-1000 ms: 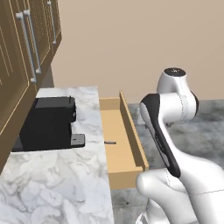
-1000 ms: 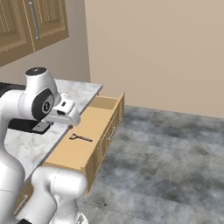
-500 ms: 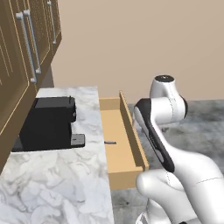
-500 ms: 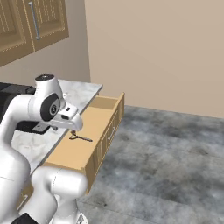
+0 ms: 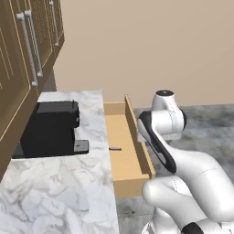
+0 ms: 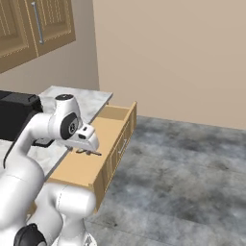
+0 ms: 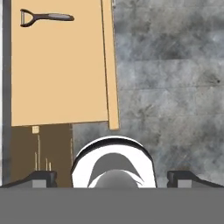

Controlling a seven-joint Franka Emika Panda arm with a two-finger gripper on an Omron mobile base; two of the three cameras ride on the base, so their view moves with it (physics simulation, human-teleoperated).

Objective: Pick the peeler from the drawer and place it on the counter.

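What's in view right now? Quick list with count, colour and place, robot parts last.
peeler: one, dark grey, flat on the drawer bottom, near the counter side
drawer: one, light wood, pulled open beside the counter
counter: one, white-grey marble, left of the drawer
coffee machine: one, black, on the counter under the cabinets
cabinets: brown wood, bar handles, above the counter
floor: grey stone
arm: white, beside the drawer
gripper: dark fingertips wide apart, empty
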